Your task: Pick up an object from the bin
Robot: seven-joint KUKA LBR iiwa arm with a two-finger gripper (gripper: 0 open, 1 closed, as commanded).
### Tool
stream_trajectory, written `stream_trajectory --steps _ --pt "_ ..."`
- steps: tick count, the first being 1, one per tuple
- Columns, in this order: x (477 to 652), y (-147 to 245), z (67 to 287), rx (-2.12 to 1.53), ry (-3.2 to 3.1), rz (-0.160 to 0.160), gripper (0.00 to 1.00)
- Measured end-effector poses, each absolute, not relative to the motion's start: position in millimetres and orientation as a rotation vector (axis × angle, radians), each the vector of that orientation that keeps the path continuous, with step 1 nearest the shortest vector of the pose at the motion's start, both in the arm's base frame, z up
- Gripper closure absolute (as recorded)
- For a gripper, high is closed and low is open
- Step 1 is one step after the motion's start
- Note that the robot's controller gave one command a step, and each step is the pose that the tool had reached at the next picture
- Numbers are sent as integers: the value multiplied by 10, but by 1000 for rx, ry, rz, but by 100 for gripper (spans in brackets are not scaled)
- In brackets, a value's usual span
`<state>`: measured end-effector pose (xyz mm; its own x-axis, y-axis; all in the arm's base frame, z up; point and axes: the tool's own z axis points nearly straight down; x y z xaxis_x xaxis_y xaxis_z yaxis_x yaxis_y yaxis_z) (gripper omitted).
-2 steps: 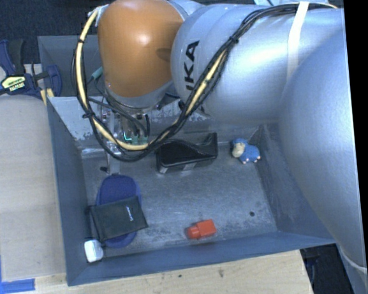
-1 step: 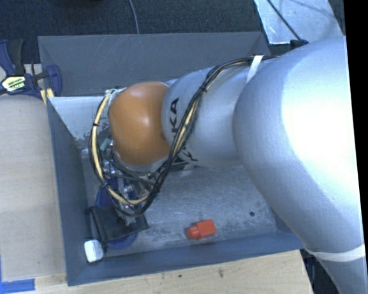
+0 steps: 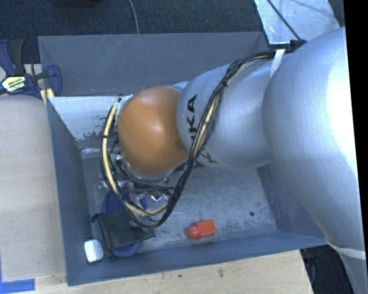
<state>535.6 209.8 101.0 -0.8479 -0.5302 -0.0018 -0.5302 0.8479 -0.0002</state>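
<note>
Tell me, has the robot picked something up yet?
Not yet, as far as I can see. Done: the arm is down inside the bin, at its left end. In hand: its tip, hidden under the orange cover, sits by a dark flat thing in the front-left corner. Left: grabbing and lifting. The orange block and small white cylinder lie on the floor.

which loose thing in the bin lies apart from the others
The orange block, alone on bare floor; the white cap and the dark flat thing sit together in the lower-left corner.
</note>
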Motion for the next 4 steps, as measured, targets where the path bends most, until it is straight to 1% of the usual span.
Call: stream_trajectory --steps 1,2,3,4 --pt "5432 2457 1044 -864 3015 4 0" --pt "5073 2356 730 -1617 2682 -4 0" --pt "5050 2033 725 -1300 2850 2 0" --pt "5063 2043 738 -1296 2846 3 100"
